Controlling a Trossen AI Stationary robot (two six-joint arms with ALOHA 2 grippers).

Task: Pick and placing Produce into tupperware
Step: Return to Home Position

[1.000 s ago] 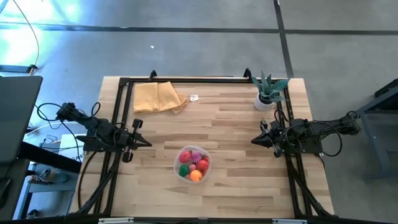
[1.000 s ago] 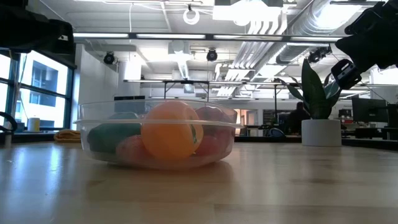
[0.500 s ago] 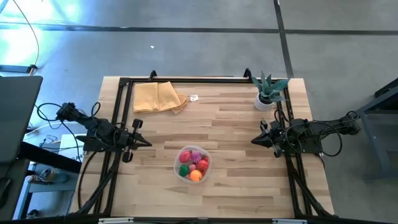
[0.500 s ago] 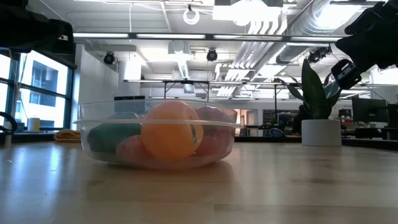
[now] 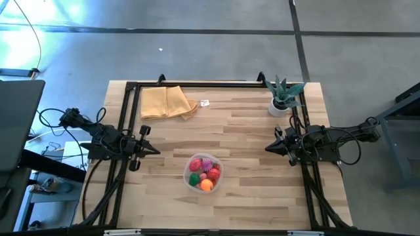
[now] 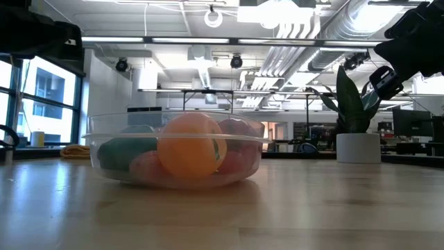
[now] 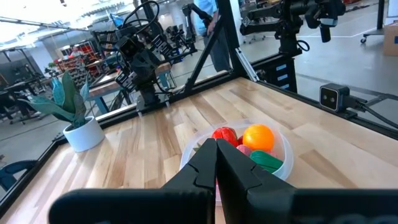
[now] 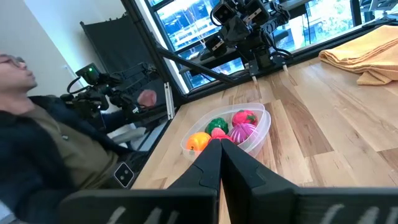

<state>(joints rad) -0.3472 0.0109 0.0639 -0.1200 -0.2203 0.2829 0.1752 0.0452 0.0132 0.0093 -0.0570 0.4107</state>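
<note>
The clear tupperware (image 5: 203, 173) stands on the wooden table toward its near edge. Inside lie several toy produce pieces: an orange one (image 6: 191, 144), a green one (image 7: 267, 161), a red one (image 7: 225, 135) and a spiky magenta one (image 8: 242, 132). My left gripper (image 5: 156, 151) hovers shut at the table's left side, its tip pointing at the container. My right gripper (image 5: 268, 148) hovers shut at the right side, pointing the same way. Both wrist views show the fingers (image 7: 216, 163) (image 8: 219, 163) closed together on nothing.
A folded yellow-tan cloth (image 5: 167, 102) lies near the far left corner, with a small white tag (image 5: 205, 103) beside it. A green spiky plant in a white pot (image 5: 282, 97) stands at the far right. A person (image 8: 56, 155) sits beyond the table's near edge.
</note>
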